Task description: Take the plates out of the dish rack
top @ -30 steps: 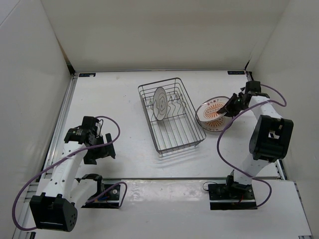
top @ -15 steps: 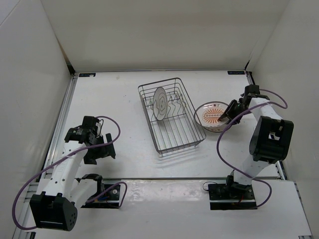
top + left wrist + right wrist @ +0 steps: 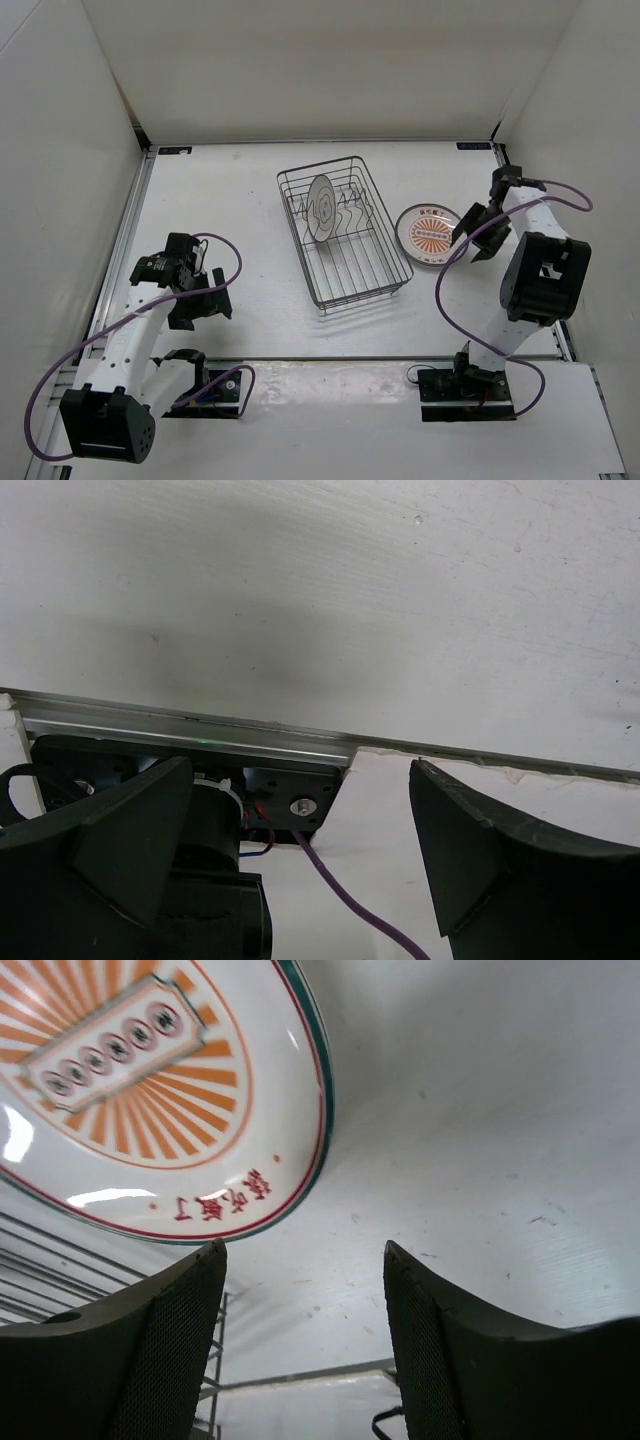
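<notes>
The dish rack [image 3: 345,240], a dark wire basket, stands mid-table. One white plate with a grey centre motif [image 3: 322,208] stands upright between its prongs. A white plate with an orange sunburst centre [image 3: 428,232] lies on another sunburst plate just right of the rack, and fills the upper left of the right wrist view [image 3: 150,1090]. My right gripper [image 3: 470,238] hangs just off that plate's right rim, open, with nothing between its fingers [image 3: 303,1255]. My left gripper [image 3: 205,306] is far from the rack at the near left, open and empty [image 3: 300,770].
White walls enclose the table on three sides. An aluminium rail [image 3: 200,735] and the left arm's base with a purple cable [image 3: 340,890] lie under my left gripper. Rack wires [image 3: 40,1270] show at the lower left of the right wrist view.
My right gripper has opened and let go of the orange sunburst plate, which has dropped from tilted to flat on another sunburst plate. The gripper has backed off to the right. The left arm is still.
</notes>
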Robot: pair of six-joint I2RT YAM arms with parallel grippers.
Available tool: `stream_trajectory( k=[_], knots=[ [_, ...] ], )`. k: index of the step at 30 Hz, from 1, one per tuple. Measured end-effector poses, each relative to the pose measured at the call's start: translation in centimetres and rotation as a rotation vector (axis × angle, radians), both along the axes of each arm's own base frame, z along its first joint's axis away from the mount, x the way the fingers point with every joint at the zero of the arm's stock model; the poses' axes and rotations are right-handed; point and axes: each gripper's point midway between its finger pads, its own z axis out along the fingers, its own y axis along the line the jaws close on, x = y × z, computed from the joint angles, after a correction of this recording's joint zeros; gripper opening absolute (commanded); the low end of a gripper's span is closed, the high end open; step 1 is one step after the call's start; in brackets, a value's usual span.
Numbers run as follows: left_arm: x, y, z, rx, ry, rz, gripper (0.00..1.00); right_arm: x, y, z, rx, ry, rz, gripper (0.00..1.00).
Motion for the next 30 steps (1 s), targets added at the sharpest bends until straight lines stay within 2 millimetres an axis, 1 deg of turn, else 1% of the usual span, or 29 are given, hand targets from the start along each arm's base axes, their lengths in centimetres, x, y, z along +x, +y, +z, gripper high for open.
stream_trajectory(
  k=[2, 3, 4, 6, 9, 11, 12, 14, 16, 18, 20, 22, 23, 25, 26, 28, 30],
  knots=[
    [0.0, 0.0, 0.0, 0.000, 0.000, -0.001, 1.00, 1.0, -0.5, 1.2, -0.024, -0.027, -0.007, 0.67],
    [0.0, 0.0, 0.0, 0.000, 0.000, -0.001, 1.00, 1.7, -0.5, 1.9, -0.021, -0.059, -0.001, 0.67],
    [0.0, 0.0, 0.0, 0.000, 0.000, -0.001, 1.00, 2.8, -0.2, 2.7, -0.009, -0.115, 0.013, 0.67],
    [0.0, 0.0, 0.0, 0.000, 0.000, -0.002, 1.00, 4.4, 0.9, 4.6, 0.037, -0.232, 0.067, 0.67],
    [0.1, 0.0, -0.1, 0.000, -0.002, -0.001, 1.00, 6.6, 3.7, 8.0, 0.111, -0.376, 0.186, 0.65],
    [0.0, 0.0, -0.3, 0.000, 0.001, -0.002, 1.00, 7.8, 5.9, 9.8, 0.139, -0.451, 0.279, 0.65],
    [-0.1, 0.0, -0.4, 0.000, 0.004, -0.002, 1.00, 8.2, 7.4, 10.4, 0.149, -0.480, 0.338, 0.65],
    [-0.2, -0.1, -0.5, -0.003, 0.009, -0.003, 1.00, 8.1, 10.7, 10.5, 0.169, -0.496, 0.448, 0.63],
    [-0.1, -0.1, -0.5, -0.007, 0.007, -0.003, 1.00, 7.4, 14.1, 9.5, 0.183, -0.473, 0.555, 0.63],
    [0.0, -0.2, -0.5, -0.011, 0.005, -0.004, 1.00, 6.6, 16.9, 7.7, 0.182, -0.427, 0.634, 0.63],
    [0.0, -0.2, -0.5, -0.012, 0.005, -0.004, 1.00, 5.8, 18.5, 5.5, 0.168, -0.368, 0.683, 0.62],
    [-0.1, -0.2, -0.5, -0.013, 0.008, -0.004, 1.00, 5.5, 18.8, 3.5, 0.145, -0.315, 0.700, 0.62],
    [-0.1, -0.2, -0.5, -0.013, 0.009, -0.004, 1.00, 5.4, 18.8, 2.5, 0.128, -0.285, 0.702, 0.62],
    [-0.2, -0.2, -0.5, -0.013, 0.013, -0.004, 1.00, 5.4, 18.4, 0.9, 0.097, -0.240, 0.692, 0.58],
    [-0.3, -0.2, -0.5, -0.013, 0.015, -0.004, 1.00, 5.3, 18.2, 0.1, 0.082, -0.214, 0.679, 0.58],
    [-0.4, -0.2, -0.5, -0.012, 0.020, -0.004, 1.00, 5.0, 17.7, -1.4, 0.059, -0.154, 0.638, 0.54],
    [-0.5, -0.2, -0.5, -0.012, 0.023, -0.004, 1.00, 4.8, 18.0, -2.0, 0.070, -0.124, 0.596, 0.47]
  ],
)
